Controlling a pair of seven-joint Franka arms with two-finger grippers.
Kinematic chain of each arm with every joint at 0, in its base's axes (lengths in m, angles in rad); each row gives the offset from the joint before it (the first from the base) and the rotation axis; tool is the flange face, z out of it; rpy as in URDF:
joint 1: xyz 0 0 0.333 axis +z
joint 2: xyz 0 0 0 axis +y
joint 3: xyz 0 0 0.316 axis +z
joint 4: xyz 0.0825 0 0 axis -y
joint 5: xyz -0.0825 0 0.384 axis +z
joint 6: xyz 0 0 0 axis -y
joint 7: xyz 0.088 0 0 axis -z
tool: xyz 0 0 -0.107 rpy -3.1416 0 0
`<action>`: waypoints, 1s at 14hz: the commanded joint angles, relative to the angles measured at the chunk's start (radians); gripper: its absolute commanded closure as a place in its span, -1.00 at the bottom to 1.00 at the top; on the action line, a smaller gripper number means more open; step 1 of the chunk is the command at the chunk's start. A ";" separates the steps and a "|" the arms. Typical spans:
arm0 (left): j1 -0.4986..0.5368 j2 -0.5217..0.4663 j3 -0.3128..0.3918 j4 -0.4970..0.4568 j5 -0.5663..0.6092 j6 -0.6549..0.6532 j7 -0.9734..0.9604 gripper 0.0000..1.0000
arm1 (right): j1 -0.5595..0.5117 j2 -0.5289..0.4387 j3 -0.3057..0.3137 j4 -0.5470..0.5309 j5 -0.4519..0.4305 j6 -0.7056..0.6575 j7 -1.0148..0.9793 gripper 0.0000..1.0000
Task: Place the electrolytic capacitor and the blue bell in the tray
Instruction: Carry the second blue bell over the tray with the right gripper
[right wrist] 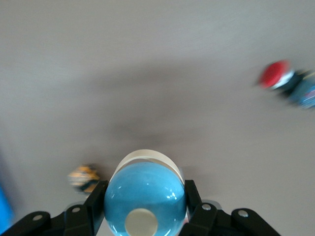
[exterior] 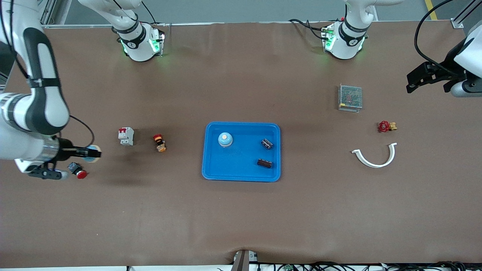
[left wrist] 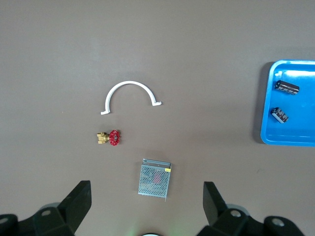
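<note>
As things stand: both arms hang above the table, one loaded, one waiting.
Right gripper (exterior: 90, 152): clamped tight on a blue bell (right wrist: 145, 196), fingers hugging the dome on both sides, up over the right arm's end of the table.
Under the right gripper: a red push button (exterior: 78, 171) lies close by on the brown table (exterior: 241, 218).
Tray (exterior: 241, 175): bright blue, sitting mid-table between the two arms' ends.
In the tray: a second blue bell (exterior: 225, 139) stands upright in the corner farther from the front camera, toward the right arm's end.
Also in the tray: first capacitor (exterior: 267, 143) and second capacitor (exterior: 264, 163) lie on their sides toward the left arm's end, the second nearer the front camera, the two apart.
Left gripper (exterior: 412, 84): jaws spread wide, holding nothing, waiting over the left arm's end of the table.
Below the left gripper: a mesh metal box (left wrist: 155, 179), a red-handled valve (left wrist: 109, 138) and a white curved clamp (left wrist: 130, 96), all well apart from the tray.
Between tray and right gripper: a circuit breaker (exterior: 126, 136) and an orange-and-red button (exterior: 159, 143), side by side on the table.
</note>
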 commanded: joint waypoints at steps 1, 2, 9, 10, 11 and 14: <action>0.023 -0.044 0.002 -0.081 -0.011 0.080 0.016 -1.00 | 0.112 -0.011 -0.011 0.019 0.059 -0.012 0.276 1.00; 0.023 -0.048 0.002 -0.102 -0.011 0.100 0.014 -1.00 | 0.153 -0.007 -0.011 0.036 0.060 -0.008 0.370 1.00; 0.022 -0.050 0.000 -0.095 -0.022 0.095 0.007 -1.00 | 0.386 0.091 -0.011 0.142 0.060 0.103 0.947 1.00; 0.022 -0.050 0.000 -0.095 -0.024 0.095 0.001 -1.00 | 0.406 0.113 -0.011 0.155 0.060 0.125 1.009 1.00; 0.022 -0.050 0.000 -0.095 -0.024 0.095 -0.001 -1.00 | 0.429 0.136 -0.012 0.164 0.058 0.143 1.085 1.00; 0.022 -0.041 0.002 -0.095 -0.025 0.095 -0.004 -1.00 | 0.512 0.241 -0.017 0.259 0.043 0.200 1.383 1.00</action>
